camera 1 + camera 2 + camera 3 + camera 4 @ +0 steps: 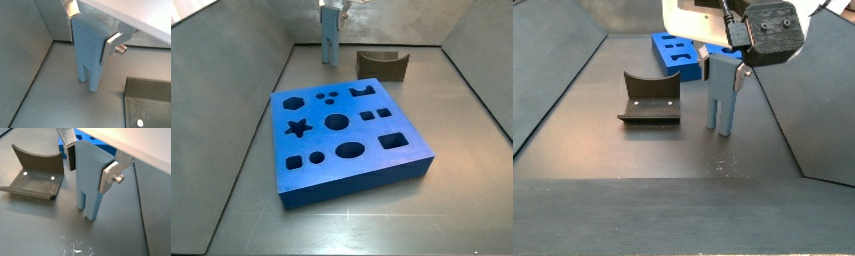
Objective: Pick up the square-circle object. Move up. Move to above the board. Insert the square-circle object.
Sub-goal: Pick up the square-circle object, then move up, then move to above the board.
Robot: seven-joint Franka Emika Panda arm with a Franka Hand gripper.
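The square-circle object is a tall light blue-grey block standing upright with its two pegs down, at or just above the grey floor; I cannot tell whether the pegs touch it. My gripper is shut on its upper part, one silver finger on each side, as a wrist view also shows. In a side view the gripper holds the block at the far end, beyond the bright blue board. In a side view the block hangs beside the board.
The dark fixture stands to one side of the held block, just behind the board's far corner; it also shows in a wrist view and a side view. Grey walls enclose the floor.
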